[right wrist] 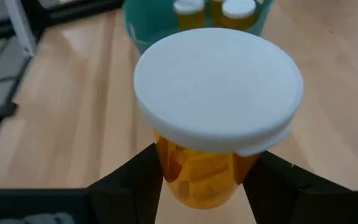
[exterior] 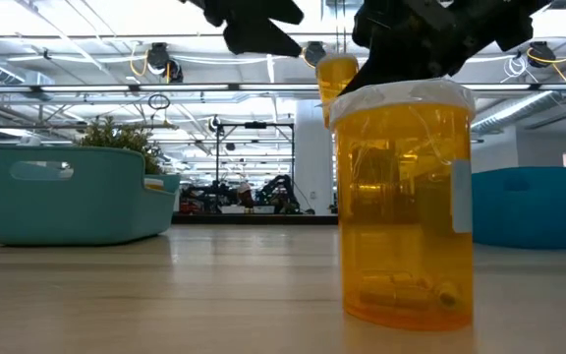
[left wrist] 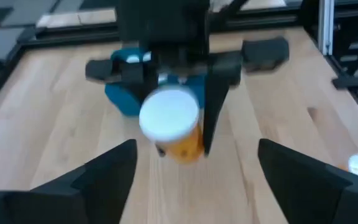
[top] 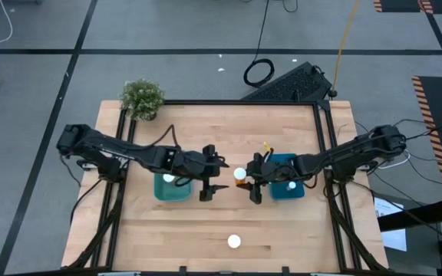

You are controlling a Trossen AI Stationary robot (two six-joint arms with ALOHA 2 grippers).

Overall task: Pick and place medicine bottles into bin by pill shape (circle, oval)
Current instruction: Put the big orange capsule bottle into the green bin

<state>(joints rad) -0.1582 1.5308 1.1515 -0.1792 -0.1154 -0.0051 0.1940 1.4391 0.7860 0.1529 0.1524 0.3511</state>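
Right end effector (top: 250, 184) clamping an amber bottle (right wrist: 209, 163) with white cap, holding it raised over mid-surface (top: 206, 222), just beside the blue bin (top: 286, 188) on its inner edge. Left end effector (top: 210, 182) sitting spread wide and empty, facing it across a narrow gap, just off the teal bin (top: 173, 188) (two capped bottles (right wrist: 191, 14) showing inside that bin in the right wrist view). Another amber bottle (exterior: 406, 202) standing upright near the front edge, alone, well apart from both bins. Front half of surface lying open; potted plant (top: 142, 97) occupying the far left corner.
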